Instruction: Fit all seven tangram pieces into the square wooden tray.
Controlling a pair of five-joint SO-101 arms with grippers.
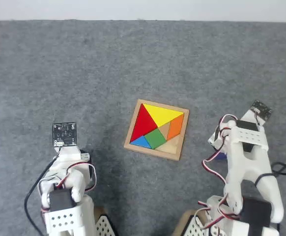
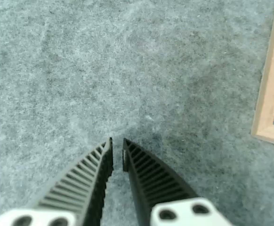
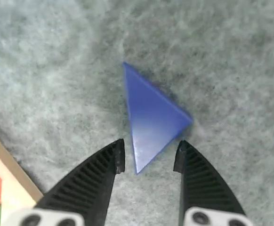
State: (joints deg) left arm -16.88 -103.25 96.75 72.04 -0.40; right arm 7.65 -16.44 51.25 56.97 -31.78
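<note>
The grey table (image 1: 84, 69) carries the square wooden tray (image 1: 151, 151) near its middle. In the tray lie the coloured pieces (image 1: 144, 125), and one corner is bare wood. The left pincer (image 2: 117, 153) is clenched on nothing above the table, near the tray's edge. The right pincer (image 3: 149, 157) is released, with its fingers on both sides of one corner of the blue triangle (image 3: 151, 117). The triangle lies flat on the table, outside the tray.

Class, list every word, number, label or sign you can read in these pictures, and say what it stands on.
None can be read.
Small black circuit board on the left arm: tiny pale marks, too small to read.
Square wooden tray, its coloured pieces and the blue triangular piece: no print.
</note>
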